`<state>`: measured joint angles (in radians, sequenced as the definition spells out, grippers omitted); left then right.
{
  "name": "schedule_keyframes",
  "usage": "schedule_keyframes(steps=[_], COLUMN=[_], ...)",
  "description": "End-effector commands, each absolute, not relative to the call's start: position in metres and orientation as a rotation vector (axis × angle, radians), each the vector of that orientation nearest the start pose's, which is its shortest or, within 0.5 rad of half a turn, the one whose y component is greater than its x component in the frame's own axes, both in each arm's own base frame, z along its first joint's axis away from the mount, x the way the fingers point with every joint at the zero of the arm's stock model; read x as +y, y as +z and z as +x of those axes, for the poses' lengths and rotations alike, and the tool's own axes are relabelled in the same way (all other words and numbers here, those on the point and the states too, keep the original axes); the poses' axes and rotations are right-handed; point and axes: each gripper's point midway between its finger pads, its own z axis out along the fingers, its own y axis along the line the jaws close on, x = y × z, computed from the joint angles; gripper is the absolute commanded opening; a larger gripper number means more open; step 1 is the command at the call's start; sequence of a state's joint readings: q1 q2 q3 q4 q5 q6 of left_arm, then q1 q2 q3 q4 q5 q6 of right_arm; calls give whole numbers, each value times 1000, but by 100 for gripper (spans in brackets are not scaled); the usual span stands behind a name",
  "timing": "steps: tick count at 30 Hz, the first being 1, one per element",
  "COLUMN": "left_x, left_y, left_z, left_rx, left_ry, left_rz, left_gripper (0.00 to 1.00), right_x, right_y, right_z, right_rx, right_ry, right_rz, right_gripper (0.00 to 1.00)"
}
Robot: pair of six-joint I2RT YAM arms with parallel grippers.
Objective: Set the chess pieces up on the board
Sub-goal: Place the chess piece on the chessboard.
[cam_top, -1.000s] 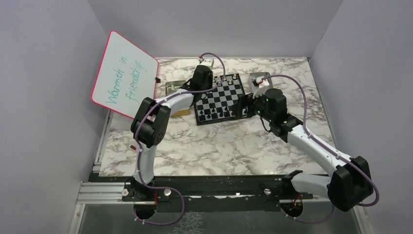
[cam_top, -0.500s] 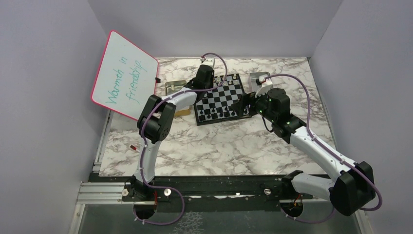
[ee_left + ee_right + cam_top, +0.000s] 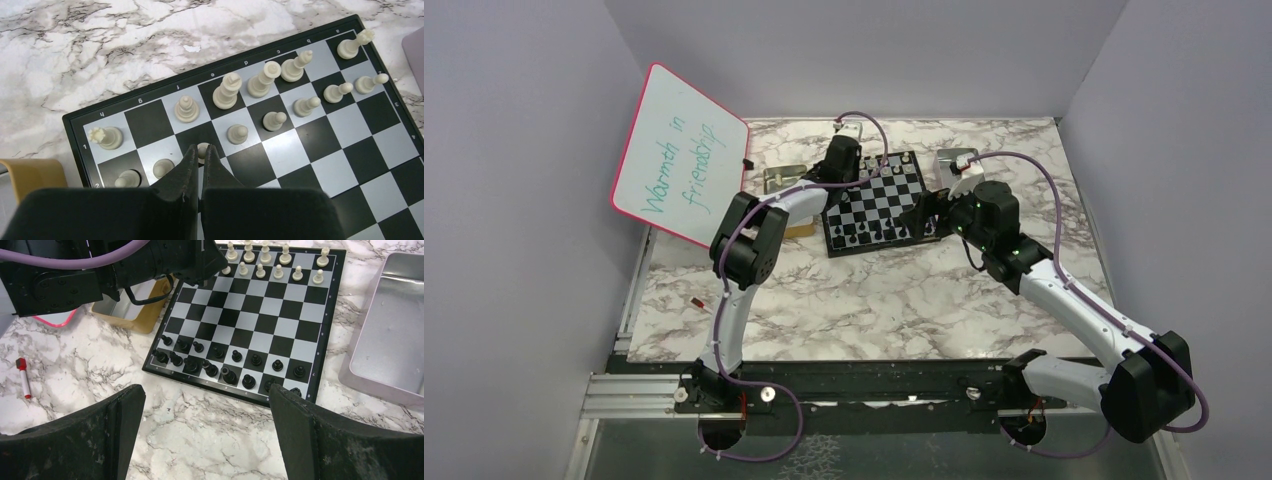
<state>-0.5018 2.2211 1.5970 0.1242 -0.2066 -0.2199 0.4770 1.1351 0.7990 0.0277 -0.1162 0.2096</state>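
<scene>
The left gripper (image 3: 201, 146), pinching a white pawn (image 3: 202, 152) onto the board's (image 3: 165, 92) pawn row, must release and lift straight; the right gripper (image 3: 207, 392) gapes empty.

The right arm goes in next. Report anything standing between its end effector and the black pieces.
Nothing visible does. The right end effector is open above the marble table; the black pieces stand just beyond, on the near rows of the board.

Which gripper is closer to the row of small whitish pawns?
Left. The left gripper hangs shut over the whitish pawns, fingertips at one. The right gripper is open, back beyond the black pieces at the checkered chessboard's opposite edge.
</scene>
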Motion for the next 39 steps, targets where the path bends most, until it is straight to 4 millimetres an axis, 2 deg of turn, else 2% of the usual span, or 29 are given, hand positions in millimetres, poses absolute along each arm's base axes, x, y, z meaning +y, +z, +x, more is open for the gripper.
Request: schedule_keyframes(steps=[1, 15, 33, 39], left_x=[-265, -267, -273, -272], left_y=[79, 71, 70, 68], left_z=[561, 562, 559, 560], left_rx=[2042, 2061, 2075, 2079], left_ry=[-220, -255, -294, -289], left_rz=[138, 144, 147, 149], left_gripper=[0, 1, 1, 5], right_x=[196, 194, 195, 195], right_y=[236, 236, 232, 232], right_z=[332, 334, 335, 335], right_rx=[1837, 1835, 1842, 1842], right_ry=[549, 537, 534, 533], right_rz=[-305, -296, -296, -296], right_gripper=[100, 100, 100, 100])
